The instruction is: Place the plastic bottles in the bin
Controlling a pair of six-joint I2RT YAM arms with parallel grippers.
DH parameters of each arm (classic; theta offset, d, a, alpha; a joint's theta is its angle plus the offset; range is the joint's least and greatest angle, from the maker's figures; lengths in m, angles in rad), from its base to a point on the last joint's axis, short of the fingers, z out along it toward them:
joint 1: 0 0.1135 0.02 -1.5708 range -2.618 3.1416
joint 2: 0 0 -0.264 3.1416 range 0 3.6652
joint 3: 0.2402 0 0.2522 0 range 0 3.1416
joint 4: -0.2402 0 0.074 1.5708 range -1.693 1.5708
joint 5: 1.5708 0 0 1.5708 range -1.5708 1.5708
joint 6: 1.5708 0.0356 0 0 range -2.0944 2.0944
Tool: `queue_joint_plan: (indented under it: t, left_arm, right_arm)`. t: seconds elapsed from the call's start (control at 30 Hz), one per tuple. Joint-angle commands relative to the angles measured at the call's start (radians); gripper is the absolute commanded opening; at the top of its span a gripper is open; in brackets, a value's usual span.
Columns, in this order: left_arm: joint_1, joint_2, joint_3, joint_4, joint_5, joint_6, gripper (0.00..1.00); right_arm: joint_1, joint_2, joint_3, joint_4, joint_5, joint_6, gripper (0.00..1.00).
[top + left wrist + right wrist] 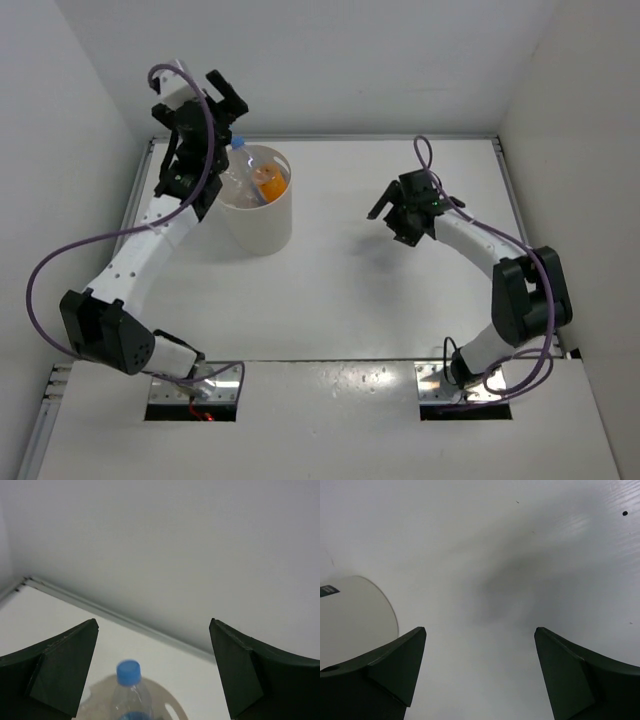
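The cream round bin (262, 222) stands at the back left of the table. A clear bottle with a blue cap (238, 146) leans in it, its neck poking over the far rim. An orange bottle (270, 183) lies inside beside it. I cannot make out the pale-label bottle. My left gripper (226, 95) is open and empty, raised above and in front of the bin. In the left wrist view the blue cap (128, 672) and bin rim (172, 705) show below the left gripper (154, 672). My right gripper (390, 222) is open and empty over the table's middle.
White walls close in the table at the back and both sides. In the right wrist view the bin's side (350, 617) is at the left of the right gripper (480, 675), with bare white table beneath it.
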Motion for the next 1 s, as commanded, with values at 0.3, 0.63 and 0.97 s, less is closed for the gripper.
queue_joint_plan:
  t: [0.3,0.63,0.97]
  left_arm:
    - [0.222,-0.029,-0.25,0.045,-0.371,0.024,1.0]
    - [0.271,-0.133,-0.693,0.09,-0.35,-0.067,1.0]
    - [0.28,-0.072,-0.854,0.317,-0.143,0.028,1.0]
  right_arm:
    - [-0.014,-0.218,0.07,-0.114,0.117,-0.103,0.96]
    - [-0.014,-0.281,0.012,-0.16,0.154,-0.135,0.99]
    - [-0.005,-0.212,0.084,-0.32,0.226,-0.19,1.0]
